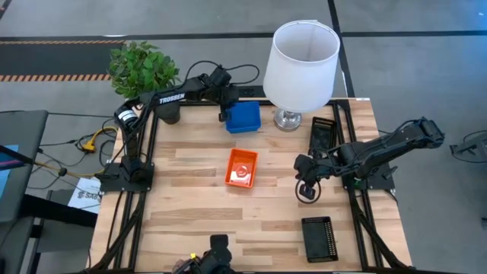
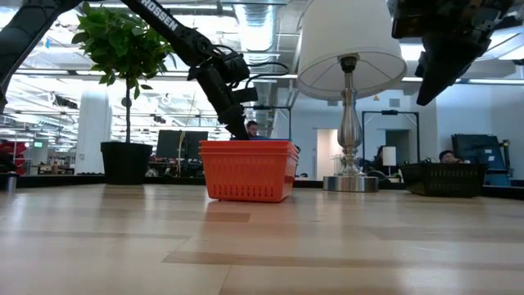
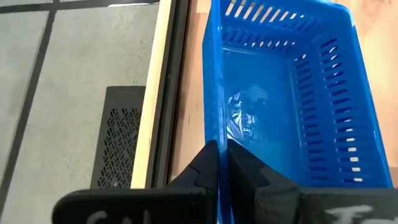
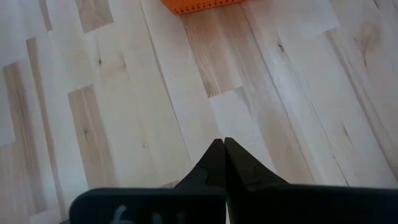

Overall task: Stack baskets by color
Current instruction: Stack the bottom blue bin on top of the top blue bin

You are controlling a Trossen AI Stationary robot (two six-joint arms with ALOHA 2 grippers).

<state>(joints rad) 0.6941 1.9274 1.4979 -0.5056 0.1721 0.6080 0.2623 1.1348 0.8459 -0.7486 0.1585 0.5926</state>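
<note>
At the near edge of the wooden worktop point(image 1: 190, 228), towards the right, one black basket point(image 1: 319, 238) is lying flat by itself. Farther in, the right claw point(image 1: 307, 188) is hanging over bare wood with its two fingers pressed together and nothing between them; the right wrist view is showing only planks beneath it and a corner of orange at the edge. Around the middle of the worktop the red-orange basket point(image 1: 241, 167) is sitting upright, well apart from both claws. Beyond the right arm, another black basket point(image 1: 323, 134) is lying near the right side, just beside the lamp point(image 1: 301, 65), whose base is standing at the far edge. The blue basket point(image 1: 243, 117) is sitting at the far edge, left of the lamp, and the left claw point(image 3: 222, 163) is pinching its wall, one finger inside and one outside, closed tight on the rim. At the far left corner a potted plant point(image 1: 143, 70) is standing just behind the left arm.
</note>
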